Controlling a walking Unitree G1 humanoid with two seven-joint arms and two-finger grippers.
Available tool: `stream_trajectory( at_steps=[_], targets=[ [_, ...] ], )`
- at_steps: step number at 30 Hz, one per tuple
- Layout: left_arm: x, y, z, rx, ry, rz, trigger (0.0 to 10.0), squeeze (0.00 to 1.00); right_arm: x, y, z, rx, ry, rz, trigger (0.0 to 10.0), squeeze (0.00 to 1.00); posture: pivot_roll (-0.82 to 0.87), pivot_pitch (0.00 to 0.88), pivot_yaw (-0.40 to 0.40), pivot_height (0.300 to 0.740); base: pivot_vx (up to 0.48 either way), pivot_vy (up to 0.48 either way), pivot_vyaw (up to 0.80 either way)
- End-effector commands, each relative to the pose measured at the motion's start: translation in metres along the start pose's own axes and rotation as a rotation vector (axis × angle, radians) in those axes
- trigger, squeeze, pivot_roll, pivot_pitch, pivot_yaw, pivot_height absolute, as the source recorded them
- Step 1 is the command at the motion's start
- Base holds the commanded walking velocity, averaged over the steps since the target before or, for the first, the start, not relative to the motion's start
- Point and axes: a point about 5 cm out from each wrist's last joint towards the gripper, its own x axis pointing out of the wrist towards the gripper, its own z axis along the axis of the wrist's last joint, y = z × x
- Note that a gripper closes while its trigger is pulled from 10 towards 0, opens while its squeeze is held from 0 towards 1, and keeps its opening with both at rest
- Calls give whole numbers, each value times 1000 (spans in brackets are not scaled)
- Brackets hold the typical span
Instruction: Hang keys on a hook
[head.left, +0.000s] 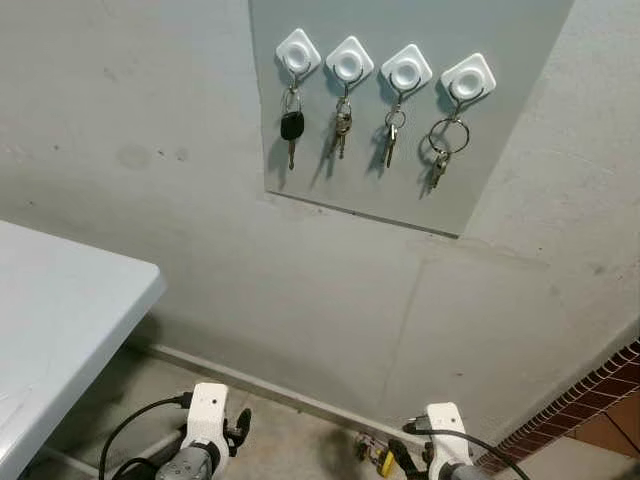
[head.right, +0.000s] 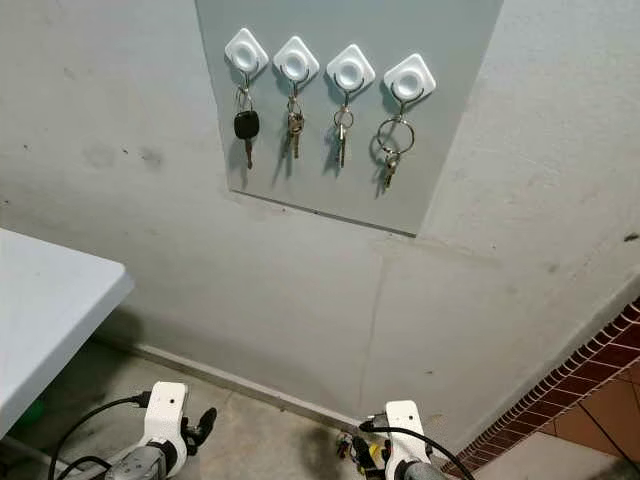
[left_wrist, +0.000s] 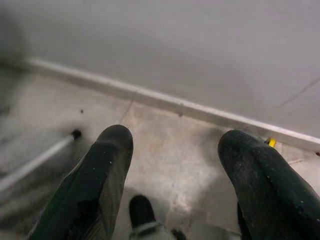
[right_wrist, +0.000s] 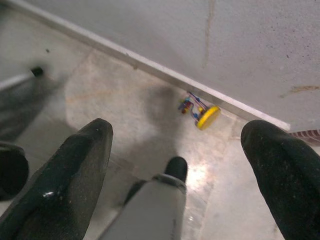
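Hanging low with both the left claw (left_wrist: 172, 175) and right claw (right_wrist: 175, 165) spread wide and empty, needing that yellow-tagged bunch (right_wrist: 201, 114) off the floor (right_wrist: 115, 100) next.

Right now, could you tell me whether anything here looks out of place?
Yes: a small yellow item with coloured bits attached lies on the floor against the wall base, below the board. It looks dropped. All four hooks already carry keys. Both grippers, left gripper and right gripper, hang low, open and empty.
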Motion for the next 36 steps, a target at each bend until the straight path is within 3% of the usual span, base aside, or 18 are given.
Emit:
stream_trajectory(
  at_steps=[1,6,16,21,36],
  targets=[
    [-4,4,-11,-34,42,28,10000,0,0,0,-4,-10,24,-1,10000,0,-91,0,-12,724,0,0,0],
    [-9,9,-23,-85,79,65,10000,0,0,1,-7,-19,46,-19,10000,0,-87,0,-13,724,0,0,0],
    [-13,11,-32,-98,117,86,10000,0,-1,3,-11,-19,76,-21,10000,0,-83,0,-13,724,0,0,0],
    [-13,10,-34,-123,126,93,10000,0,-5,-2,-24,-19,119,-47,10000,0,-81,0,-13,724,0,0,-696],
    [-13,9,-35,-119,136,89,10000,0,-7,-3,-31,-15,144,-57,10000,0,-87,0,-12,724,0,0,-695]
  ],
)
